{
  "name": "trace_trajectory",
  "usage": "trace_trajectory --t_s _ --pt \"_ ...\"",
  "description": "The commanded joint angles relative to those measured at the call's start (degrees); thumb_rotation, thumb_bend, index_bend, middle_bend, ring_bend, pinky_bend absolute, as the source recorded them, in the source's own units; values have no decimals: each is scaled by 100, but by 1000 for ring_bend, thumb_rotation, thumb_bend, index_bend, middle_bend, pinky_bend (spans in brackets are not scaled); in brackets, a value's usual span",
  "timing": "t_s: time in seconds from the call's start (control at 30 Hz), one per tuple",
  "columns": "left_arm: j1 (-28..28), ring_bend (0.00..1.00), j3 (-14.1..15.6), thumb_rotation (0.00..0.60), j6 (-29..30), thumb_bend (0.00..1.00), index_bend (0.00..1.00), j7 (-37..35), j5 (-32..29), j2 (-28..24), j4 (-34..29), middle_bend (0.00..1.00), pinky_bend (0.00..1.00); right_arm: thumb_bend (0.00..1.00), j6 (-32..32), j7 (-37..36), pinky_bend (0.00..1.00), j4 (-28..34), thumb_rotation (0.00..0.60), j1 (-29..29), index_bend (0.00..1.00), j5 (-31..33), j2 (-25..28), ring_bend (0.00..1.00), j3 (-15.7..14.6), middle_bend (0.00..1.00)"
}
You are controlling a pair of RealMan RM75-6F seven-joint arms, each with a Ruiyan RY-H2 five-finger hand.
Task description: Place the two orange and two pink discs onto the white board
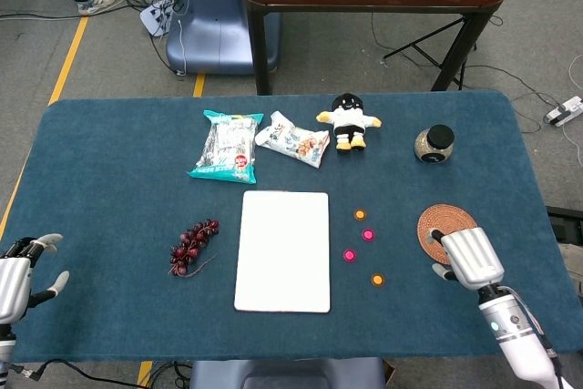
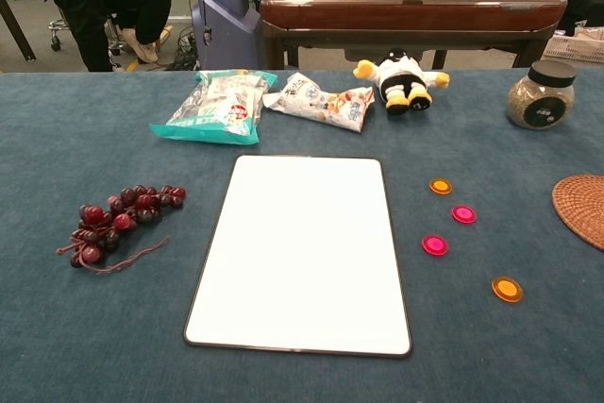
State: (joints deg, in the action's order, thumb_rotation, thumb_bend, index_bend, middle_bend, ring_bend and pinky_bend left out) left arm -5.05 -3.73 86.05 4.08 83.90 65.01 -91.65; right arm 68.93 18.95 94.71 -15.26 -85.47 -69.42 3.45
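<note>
White board [image 1: 282, 250] lying flat, long axis running away from the robot, four discs [image 1: 368, 235] beside it, right hand [image 1: 469, 257] empty, fingers loosely spread over the mat [image 1: 446, 222], left hand [image 1: 16, 271] released, holding nothing

Grey floor [image 1: 109, 61], brown mahjong table [image 2: 415, 2] behind

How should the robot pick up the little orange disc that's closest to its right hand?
Best guess: pinch the near orange disc by its thin rim, coming straight down from above with the right hand. It lies flat on the blue table, so only the edges give a hold, and nothing touches it, so fingertips have room on either side.
</note>
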Motion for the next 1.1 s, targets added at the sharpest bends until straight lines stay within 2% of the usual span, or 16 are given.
trace_trajectory --t_s 0.03,0.53,1.1 --pt "-3 288 2 600 -13 272 361 -9 -7 1 4 434 468 7 -188 86 1000 -114 600 -113 457 143 -165 1000 -20 1000" --pt "-15 288 4 600 -79 272 361 -43 -53 0 19 434 471 49 -876 549 1000 -144 600 -453 457 518 -556 1000 -240 1000" --pt "-23 288 7 600 -125 272 360 -64 -88 -18 6 434 471 83 -1258 1032 1000 -296 600 -737 457 854 -1030 1000 -384 1000"
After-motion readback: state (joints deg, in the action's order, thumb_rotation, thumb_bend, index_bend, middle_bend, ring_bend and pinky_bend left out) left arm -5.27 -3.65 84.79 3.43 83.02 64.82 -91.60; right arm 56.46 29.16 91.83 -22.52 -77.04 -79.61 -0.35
